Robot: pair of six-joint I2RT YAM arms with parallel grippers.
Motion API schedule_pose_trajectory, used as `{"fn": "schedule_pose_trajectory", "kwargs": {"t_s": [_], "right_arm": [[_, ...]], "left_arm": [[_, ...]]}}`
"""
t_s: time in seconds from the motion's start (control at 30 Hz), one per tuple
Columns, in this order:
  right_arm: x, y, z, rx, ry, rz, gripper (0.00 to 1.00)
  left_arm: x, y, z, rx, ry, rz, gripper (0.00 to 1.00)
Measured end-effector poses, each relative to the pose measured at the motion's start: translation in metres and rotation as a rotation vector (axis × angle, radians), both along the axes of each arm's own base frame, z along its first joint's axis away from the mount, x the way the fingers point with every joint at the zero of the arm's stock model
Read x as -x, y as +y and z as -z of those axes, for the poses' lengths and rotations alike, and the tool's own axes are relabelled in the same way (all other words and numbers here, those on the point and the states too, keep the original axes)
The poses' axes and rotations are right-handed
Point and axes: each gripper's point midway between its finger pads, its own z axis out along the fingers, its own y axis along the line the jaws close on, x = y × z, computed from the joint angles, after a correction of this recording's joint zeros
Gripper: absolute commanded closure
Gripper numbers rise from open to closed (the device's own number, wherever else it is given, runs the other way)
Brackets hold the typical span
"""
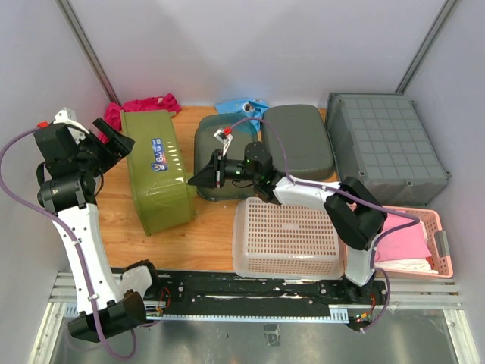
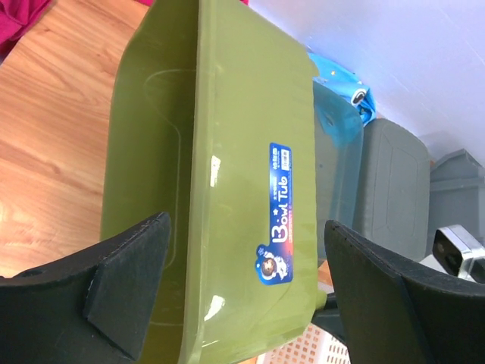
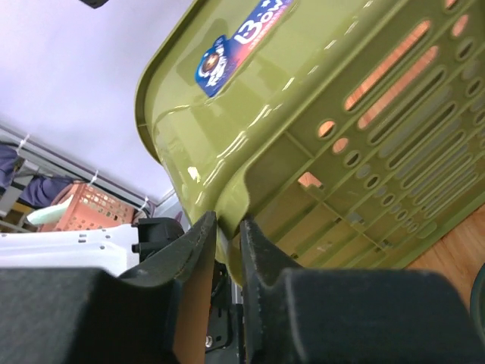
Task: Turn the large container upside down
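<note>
The large container is an olive green tub [image 1: 155, 171] with a blue sticker, at the left of the wooden table. It is tipped so that its labelled side wall [image 2: 227, 152] faces up. My right gripper [image 1: 193, 180] reaches across to its right edge. In the right wrist view the right gripper [image 3: 227, 243] is shut on a foot at the edge of the tub's base, with slotted green plastic showing beside the fingers. My left gripper [image 1: 114, 140] hovers at the tub's far left end. In the left wrist view the left gripper [image 2: 246, 231] is open, its pads wide apart and touching nothing.
Two dark grey-green tubs [image 1: 220, 152] [image 1: 299, 140] lie behind my right arm. A grey crate [image 1: 386, 148] sits bottom up at far right. A beige perforated basket [image 1: 288, 236] and a pink basket [image 1: 443, 258] holding cloth are near the front. Red cloth [image 1: 144, 106] and a blue item [image 1: 242, 106] lie by the back wall.
</note>
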Motion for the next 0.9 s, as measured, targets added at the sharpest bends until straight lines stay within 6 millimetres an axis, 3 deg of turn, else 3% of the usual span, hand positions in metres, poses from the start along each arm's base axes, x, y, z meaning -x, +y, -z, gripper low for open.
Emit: {"fn": "schedule_pose_trajectory", "kwargs": {"t_s": [0.07, 0.2, 0.3, 0.47, 0.67, 0.9], "right_arm": [[0.0, 0.0, 0.002, 0.007, 0.005, 0.0, 0.98], [0.004, 0.001, 0.003, 0.045, 0.014, -0.008, 0.99], [0.007, 0.005, -0.001, 0.105, -0.005, -0.005, 0.99], [0.012, 0.01, -0.026, 0.187, -0.089, 0.037, 0.99], [0.022, 0.013, -0.058, 0.247, -0.206, 0.088, 0.99], [0.032, 0.022, -0.077, 0.289, -0.282, 0.087, 0.99]], "left_arm": [[-0.001, -0.002, -0.002, 0.006, -0.008, 0.005, 0.13], [-0.004, -0.004, -0.007, 0.017, -0.024, 0.014, 0.14], [-0.008, -0.004, -0.023, 0.015, -0.055, 0.019, 0.14], [-0.015, -0.005, -0.056, 0.0, -0.127, 0.031, 0.14], [-0.02, -0.004, -0.083, -0.022, -0.184, 0.033, 0.13], [-0.023, -0.002, -0.089, -0.027, -0.195, 0.033, 0.13]]}}
